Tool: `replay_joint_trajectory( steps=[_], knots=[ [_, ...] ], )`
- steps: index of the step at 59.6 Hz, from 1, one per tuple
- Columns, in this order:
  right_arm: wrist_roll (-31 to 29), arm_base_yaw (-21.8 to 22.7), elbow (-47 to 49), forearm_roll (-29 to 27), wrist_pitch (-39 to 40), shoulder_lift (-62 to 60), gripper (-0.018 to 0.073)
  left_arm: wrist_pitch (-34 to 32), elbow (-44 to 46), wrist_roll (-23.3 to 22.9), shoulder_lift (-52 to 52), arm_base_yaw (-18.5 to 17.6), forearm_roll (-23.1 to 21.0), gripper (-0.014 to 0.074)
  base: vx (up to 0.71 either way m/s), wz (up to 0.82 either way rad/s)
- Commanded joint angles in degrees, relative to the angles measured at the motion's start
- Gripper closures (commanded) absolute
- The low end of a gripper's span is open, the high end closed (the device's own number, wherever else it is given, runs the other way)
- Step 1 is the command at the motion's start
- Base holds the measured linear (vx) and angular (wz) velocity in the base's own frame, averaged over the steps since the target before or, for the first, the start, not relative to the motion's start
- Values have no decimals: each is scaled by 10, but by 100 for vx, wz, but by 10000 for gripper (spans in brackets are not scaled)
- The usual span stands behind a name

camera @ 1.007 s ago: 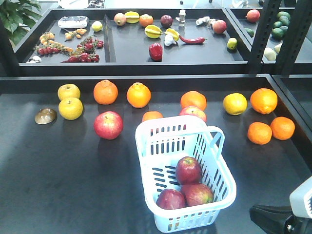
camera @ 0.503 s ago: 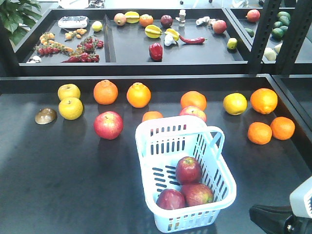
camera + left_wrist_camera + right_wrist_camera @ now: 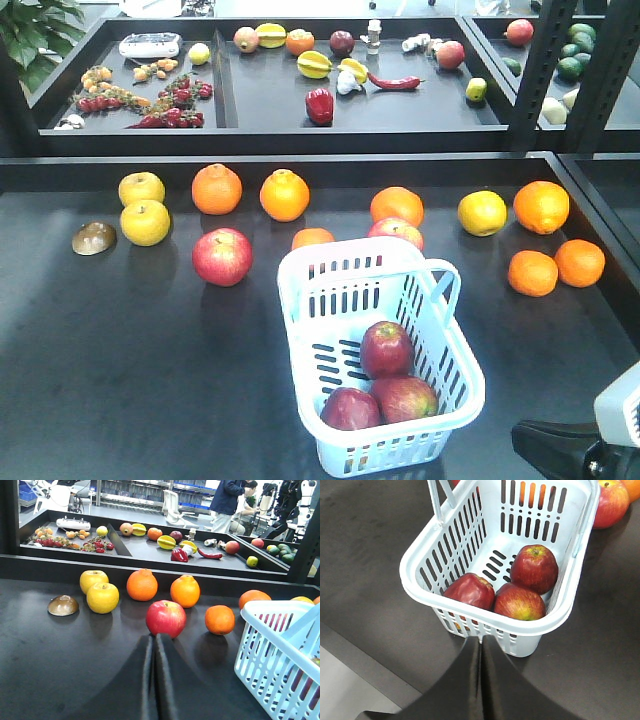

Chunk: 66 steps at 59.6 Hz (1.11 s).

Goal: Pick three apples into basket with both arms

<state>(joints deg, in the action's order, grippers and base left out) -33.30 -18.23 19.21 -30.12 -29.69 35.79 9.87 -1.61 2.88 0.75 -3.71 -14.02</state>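
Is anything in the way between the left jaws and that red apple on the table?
Nothing visible: only bare tabletop lies between the left gripper and the red apple. The small orange sits off to its side.

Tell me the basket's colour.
The basket is pale blue with slotted walls, clearest in the right wrist view.

Basket mouth open from above
The basket (image 3: 380, 350) top is unobstructed; its handle (image 3: 440, 290) leans aside, apples (image 3: 385, 348) fill the near end, table (image 3: 120, 380) left lies bare.
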Motion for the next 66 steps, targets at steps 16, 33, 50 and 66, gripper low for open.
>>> replay_joint_trajectory(
  steps=[16,33,50,66],
  knots=[
    [-6,1,16,-10,27,0,567,-39,14,-4,8,-2,-6,602,0,0],
    [-6,1,16,-8,27,-1,567,-39,14,-4,8,-2,-6,602,0,0],
    [9,1,-21,76,36,-35,567,-39,14,-4,8,-2,-6,602,0,0],
    [240,2,-138,228,189,-163,567,-39,14,-4,8,-2,-6,602,0,0]
  ],
)
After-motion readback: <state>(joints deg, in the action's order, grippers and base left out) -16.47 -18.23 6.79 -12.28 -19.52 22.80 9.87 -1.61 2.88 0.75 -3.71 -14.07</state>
